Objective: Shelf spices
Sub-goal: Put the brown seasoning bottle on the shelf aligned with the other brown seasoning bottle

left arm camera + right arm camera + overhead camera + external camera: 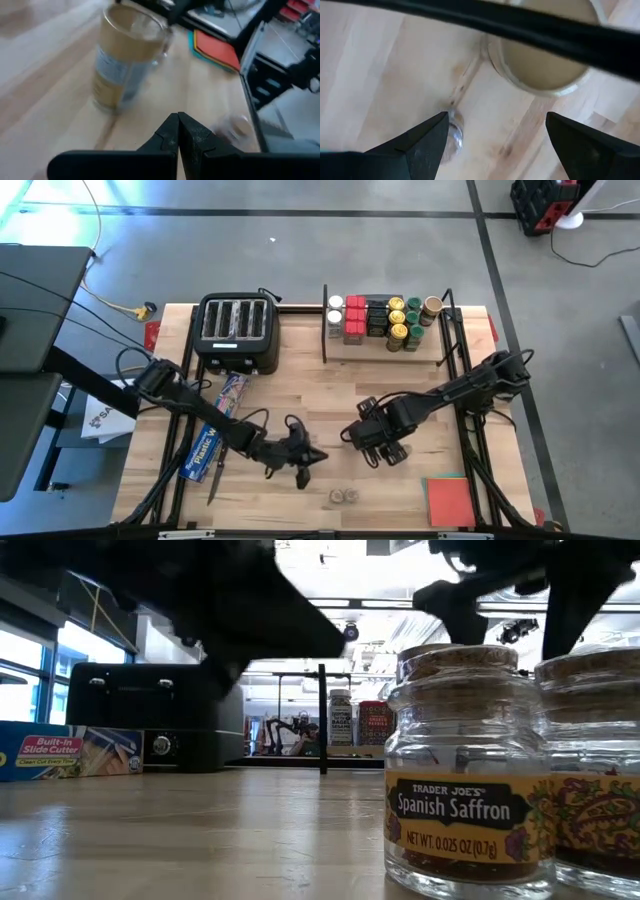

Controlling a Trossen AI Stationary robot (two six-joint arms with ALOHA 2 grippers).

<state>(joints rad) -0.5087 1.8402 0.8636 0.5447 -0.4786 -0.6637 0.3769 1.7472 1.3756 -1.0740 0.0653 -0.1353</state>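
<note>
Most spices (385,318) stand in rows on the light-wood shelf (340,352) at the table's far edge. Two tiny cork-lidded saffron jars (345,496) stand near the near edge and fill the low view's foreground (460,760). A round clear jar with a tan lid (125,60) stands on the table mid-right, and its lid (545,60) shows from above. My right gripper (378,442) hovers open over it (492,137), and a tiny clear jar (454,135) lies by one finger. My left gripper (302,465) is shut (178,125), low over the table, short of the jar.
A black four-slot toaster (238,330) stands far left, with the long blue plastic-wrap box (215,430) in front of it under my left arm. A flat red pad (455,500) lies at the near right corner. A dark bar (520,27) crosses the right wrist view.
</note>
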